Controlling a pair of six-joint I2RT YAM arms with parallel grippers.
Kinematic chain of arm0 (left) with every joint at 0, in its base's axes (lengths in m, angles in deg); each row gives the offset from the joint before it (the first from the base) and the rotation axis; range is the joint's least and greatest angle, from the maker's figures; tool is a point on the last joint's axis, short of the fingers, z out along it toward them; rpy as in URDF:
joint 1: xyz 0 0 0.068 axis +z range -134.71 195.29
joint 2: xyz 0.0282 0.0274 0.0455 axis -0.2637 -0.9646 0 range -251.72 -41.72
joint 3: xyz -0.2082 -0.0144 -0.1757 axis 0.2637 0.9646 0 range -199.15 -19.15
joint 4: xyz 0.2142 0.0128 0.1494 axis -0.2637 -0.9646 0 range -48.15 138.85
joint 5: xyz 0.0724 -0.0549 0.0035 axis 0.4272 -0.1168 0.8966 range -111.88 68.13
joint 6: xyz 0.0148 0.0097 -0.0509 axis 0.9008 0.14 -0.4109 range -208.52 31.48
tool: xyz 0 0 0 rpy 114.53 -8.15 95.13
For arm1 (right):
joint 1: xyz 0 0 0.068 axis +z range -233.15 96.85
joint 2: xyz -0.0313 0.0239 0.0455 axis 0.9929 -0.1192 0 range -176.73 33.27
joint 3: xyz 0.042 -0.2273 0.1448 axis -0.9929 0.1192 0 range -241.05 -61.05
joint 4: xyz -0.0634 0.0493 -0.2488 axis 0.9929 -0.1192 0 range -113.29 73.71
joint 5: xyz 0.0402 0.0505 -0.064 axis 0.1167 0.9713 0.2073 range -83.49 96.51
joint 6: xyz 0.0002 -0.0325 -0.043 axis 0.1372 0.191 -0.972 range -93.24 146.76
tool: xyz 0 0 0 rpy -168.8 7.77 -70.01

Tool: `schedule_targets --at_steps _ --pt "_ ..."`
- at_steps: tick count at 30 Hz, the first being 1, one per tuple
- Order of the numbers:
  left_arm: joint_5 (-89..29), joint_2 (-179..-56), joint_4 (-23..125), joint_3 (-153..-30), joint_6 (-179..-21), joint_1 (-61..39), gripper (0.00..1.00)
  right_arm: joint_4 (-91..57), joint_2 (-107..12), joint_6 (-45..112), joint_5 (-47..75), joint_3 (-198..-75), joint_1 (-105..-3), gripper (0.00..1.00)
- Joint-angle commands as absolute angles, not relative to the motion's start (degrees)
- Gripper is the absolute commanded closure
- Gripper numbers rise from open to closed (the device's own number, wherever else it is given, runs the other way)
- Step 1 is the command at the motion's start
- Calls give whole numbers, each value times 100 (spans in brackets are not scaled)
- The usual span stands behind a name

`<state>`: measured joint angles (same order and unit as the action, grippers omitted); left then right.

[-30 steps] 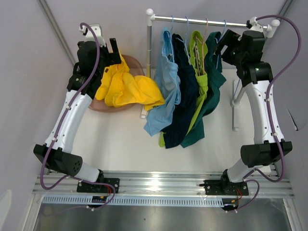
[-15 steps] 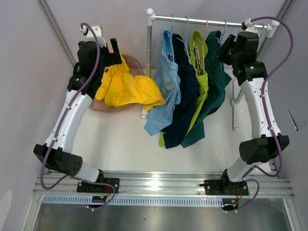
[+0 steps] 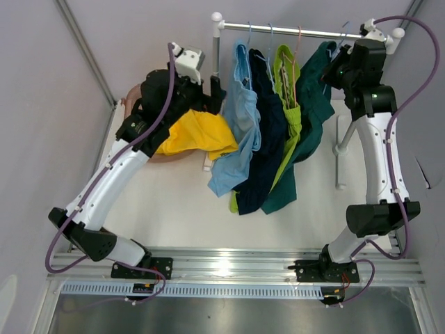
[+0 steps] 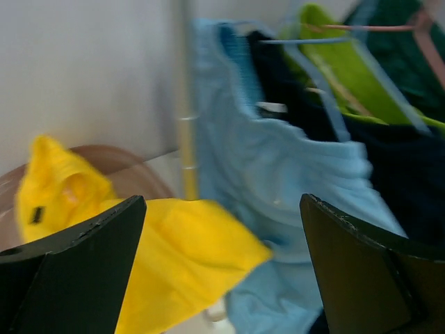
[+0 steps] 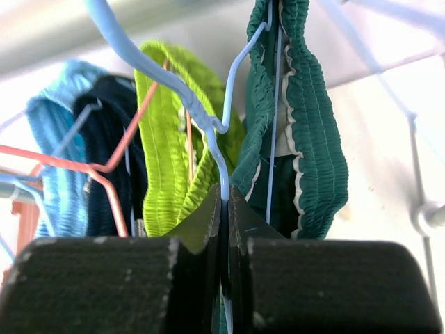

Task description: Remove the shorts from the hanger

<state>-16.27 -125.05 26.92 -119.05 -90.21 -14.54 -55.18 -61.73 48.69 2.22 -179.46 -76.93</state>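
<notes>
Up at the rail's right end: right gripper (image 5: 224, 202) pinched shut on the pale blue wire hanger (image 5: 188, 97) carrying dark teal shorts (image 5: 316, 139). Leftward along the same rail (image 3: 306, 32), hanging side by side: lime green shorts (image 3: 288, 104), navy shorts (image 3: 268, 139), light blue shorts (image 3: 240, 118). Further left, left gripper (image 4: 222, 209) with jaws spread wide, over bright yellow shorts (image 3: 198, 132) heaped in a brown bowl (image 3: 133, 94) on the tabletop (image 3: 174, 202).

The white table (image 3: 181, 209) bears a brown tub (image 3: 132, 96) near its far left corner, with yellow shorts (image 3: 198, 132) spilling from it. A clothes rack (image 3: 338, 156) stands at the far edge.
</notes>
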Motion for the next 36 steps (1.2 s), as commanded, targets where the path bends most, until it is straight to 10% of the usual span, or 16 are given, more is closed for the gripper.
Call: schedule_targets --at_steps 1,14,29,30,34,36 --pt "-2780 -12074 2828 -12120 -9115 -1854 1 -5443 -5726 4741 63 -18664 -7788 100" --pt "-3568 -12257 4568 -10652 -8975 -4577 1 -5654 -4680 5277 300 -17900 -7569 100" --pt "-2583 -14244 4745 -11952 -8711 -5239 3 -6041 -4029 5479 440 -17539 -7454 100" --pt "-2531 -14340 4754 -11996 -8720 -5239 8 -6058 -3994 5479 449 -17531 -7445 100" --pt "-2303 -14526 4508 -12242 -8781 -5248 100 -6076 -4002 5462 432 -17539 -7454 100" --pt "-2258 -14447 4393 -12068 -8747 -5335 100 -6094 -4072 5418 449 -17644 -7550 100"
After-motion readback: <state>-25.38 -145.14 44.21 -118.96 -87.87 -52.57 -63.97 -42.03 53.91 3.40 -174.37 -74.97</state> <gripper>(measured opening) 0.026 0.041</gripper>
